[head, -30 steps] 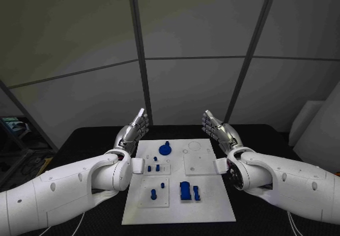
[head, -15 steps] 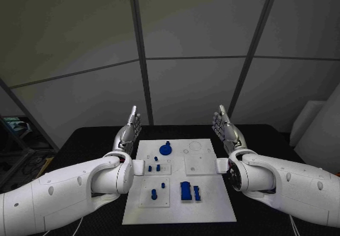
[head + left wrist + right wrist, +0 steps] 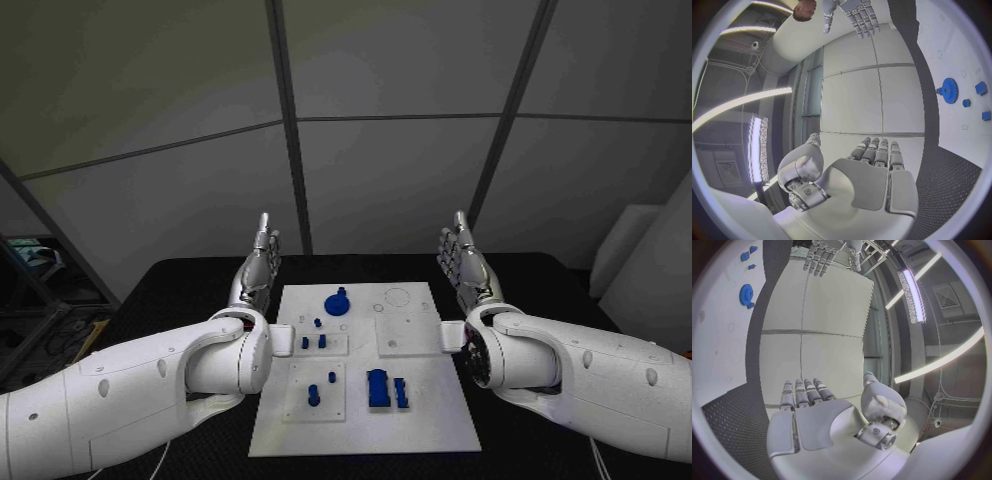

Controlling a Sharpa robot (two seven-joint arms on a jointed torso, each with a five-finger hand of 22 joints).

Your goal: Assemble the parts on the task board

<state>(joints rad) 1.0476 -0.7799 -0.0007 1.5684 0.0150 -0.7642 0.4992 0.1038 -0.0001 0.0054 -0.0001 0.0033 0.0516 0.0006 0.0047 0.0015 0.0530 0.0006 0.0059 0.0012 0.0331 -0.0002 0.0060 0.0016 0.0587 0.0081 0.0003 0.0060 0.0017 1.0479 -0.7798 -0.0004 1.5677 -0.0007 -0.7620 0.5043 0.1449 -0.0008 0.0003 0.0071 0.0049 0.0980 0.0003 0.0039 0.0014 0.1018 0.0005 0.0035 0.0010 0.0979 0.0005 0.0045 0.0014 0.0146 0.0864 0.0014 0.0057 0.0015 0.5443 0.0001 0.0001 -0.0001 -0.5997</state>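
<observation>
White rectangular task board (image 3: 418, 420) lies mid-table on the black table (image 3: 173, 285). Small blue plastic parts on it: a round gear-like piece (image 3: 336, 302) toward the far end, small pegs (image 3: 313, 342) mid-left, a taller block (image 3: 378, 387) near the front. Left hand (image 3: 258, 262) and right hand (image 3: 462, 258) are both raised beside the board's far corners, fingers straight, released, holding nothing (neither touches a part). Step in hand: undetermined; this posture fits either a pause ahead of a reach or a withdrawal after placing. Whether every part is seated, I cannot tell.
</observation>
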